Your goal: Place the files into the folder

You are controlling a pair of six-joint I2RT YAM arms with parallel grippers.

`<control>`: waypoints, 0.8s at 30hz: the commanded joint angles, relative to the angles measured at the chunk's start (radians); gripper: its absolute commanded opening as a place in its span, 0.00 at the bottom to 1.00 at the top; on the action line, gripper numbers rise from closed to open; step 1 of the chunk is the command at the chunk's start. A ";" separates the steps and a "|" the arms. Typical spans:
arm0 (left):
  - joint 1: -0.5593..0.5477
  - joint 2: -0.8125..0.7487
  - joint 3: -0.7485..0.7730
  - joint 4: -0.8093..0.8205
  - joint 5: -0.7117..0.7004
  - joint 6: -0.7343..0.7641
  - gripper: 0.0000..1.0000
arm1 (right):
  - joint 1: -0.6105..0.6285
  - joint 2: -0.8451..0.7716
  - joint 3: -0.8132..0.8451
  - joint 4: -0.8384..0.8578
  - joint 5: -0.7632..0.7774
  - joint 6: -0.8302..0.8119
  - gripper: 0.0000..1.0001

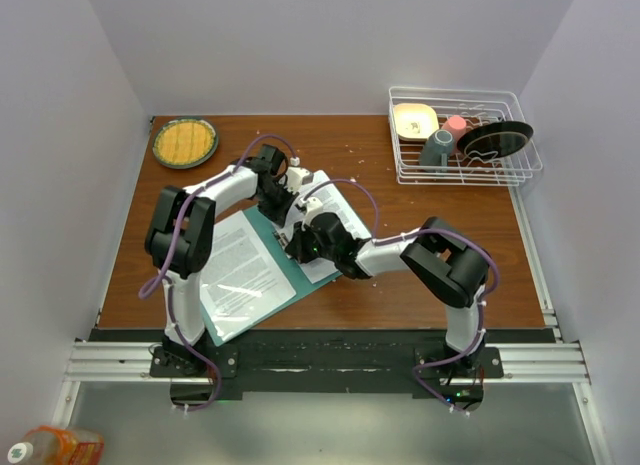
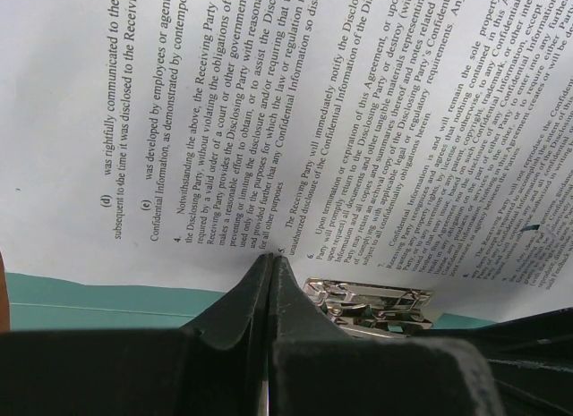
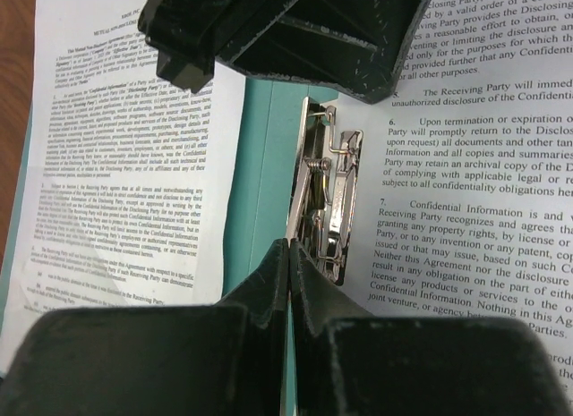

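The teal folder (image 1: 262,228) lies open at the table's middle, with a metal clip (image 3: 327,197) along its spine. One of the files (image 1: 240,270) lies on its left half, another sheet (image 1: 345,217) on its right half. My left gripper (image 1: 290,203) is shut and empty, its tips (image 2: 270,259) at the edge of the right sheet (image 2: 295,121) beside the clip (image 2: 372,301). My right gripper (image 1: 300,243) is also shut with nothing between its fingers. In its wrist view it (image 3: 291,248) sits over the spine (image 3: 264,165) just before the clip, with the left gripper (image 3: 286,31) opposite.
A round yellow plate (image 1: 185,142) sits at the back left. A white wire dish rack (image 1: 462,135) with dishes and cups stands at the back right. Brown tabletop (image 1: 420,200) shows around the folder.
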 commanded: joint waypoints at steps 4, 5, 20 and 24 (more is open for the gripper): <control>0.012 0.067 0.013 -0.041 -0.032 0.029 0.00 | 0.038 0.071 -0.131 -0.406 0.049 -0.016 0.00; 0.011 0.067 0.014 -0.040 -0.030 0.029 0.00 | 0.039 0.069 -0.133 -0.406 0.049 -0.012 0.00; 0.018 0.079 0.027 -0.044 -0.033 0.027 0.00 | 0.075 0.025 -0.161 -0.440 0.086 0.014 0.00; 0.023 0.088 0.031 -0.044 -0.029 0.029 0.00 | 0.090 0.023 -0.158 -0.457 0.100 0.023 0.00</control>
